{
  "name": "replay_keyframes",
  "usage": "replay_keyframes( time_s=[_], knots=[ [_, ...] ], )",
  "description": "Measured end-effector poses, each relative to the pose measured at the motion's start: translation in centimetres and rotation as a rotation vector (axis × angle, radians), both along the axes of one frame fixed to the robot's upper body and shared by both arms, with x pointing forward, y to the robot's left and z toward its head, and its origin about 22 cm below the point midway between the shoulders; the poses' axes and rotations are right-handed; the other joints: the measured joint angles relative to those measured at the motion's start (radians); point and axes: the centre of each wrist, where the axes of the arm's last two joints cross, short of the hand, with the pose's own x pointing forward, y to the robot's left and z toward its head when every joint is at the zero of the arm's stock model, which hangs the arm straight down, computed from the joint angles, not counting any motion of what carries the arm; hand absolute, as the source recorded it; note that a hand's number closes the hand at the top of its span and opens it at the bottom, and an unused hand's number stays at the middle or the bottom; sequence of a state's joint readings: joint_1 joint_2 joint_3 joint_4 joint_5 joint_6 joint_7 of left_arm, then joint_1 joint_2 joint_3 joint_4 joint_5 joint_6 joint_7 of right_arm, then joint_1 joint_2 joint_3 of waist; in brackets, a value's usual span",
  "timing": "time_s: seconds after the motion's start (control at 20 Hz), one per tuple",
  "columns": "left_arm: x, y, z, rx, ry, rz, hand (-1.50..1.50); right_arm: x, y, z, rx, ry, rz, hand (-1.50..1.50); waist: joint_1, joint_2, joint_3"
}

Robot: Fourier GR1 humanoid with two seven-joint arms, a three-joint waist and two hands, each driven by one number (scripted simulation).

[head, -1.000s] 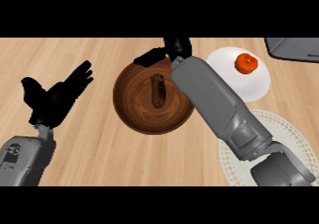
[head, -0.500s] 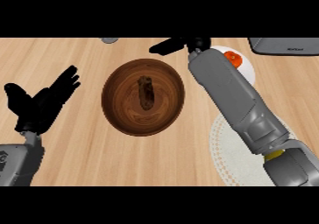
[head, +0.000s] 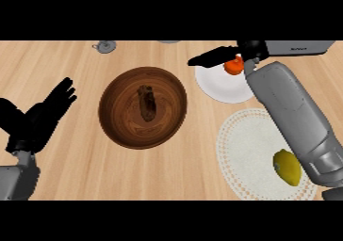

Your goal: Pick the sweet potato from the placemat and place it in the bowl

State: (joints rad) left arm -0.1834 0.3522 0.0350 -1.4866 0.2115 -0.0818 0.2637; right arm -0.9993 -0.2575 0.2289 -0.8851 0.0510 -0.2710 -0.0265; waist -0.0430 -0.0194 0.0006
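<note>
The dark wooden bowl [head: 117,123] sits mid-counter, and the brown sweet potato [head: 148,103] lies inside it, near the middle. My right hand [head: 215,56] hovers beyond the bowl's far right rim, over the edge of a white plate, open with straight fingers pointing left and nothing in them. Its grey forearm [head: 292,117] crosses the round white placemat [head: 247,150] at the right. My left hand [head: 36,118] rests open at the left, fingers up, apart from the bowl.
A yellow lemon [head: 288,167] lies on the placemat beside my right forearm. A white plate [head: 222,87] holds an orange fruit [head: 234,66]. A grey appliance [head: 303,46] stands at the far right, and a small glass [head: 103,46] at the far edge.
My right hand has drawn away to the right from above the bowl's far rim toward the white plate. The sweet potato stays in the bowl. The left hand has shifted slightly.
</note>
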Motion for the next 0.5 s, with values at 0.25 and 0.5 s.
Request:
replay_keyframes(
  time_s=[0.25,0.5],
  knots=[
    [-0.7,0.6,-0.3,-0.002,0.002,0.023,0.00,-3.5,-2.7,0.0,0.087,-0.005,0.169,-1.50,-0.023,-0.006,0.000],
    [-1.0,1.3,-0.1,0.003,0.009,0.039,0.00,-8.5,-6.4,-1.4,0.200,0.010,0.285,1.50,-0.043,-0.007,0.001]
  ],
)
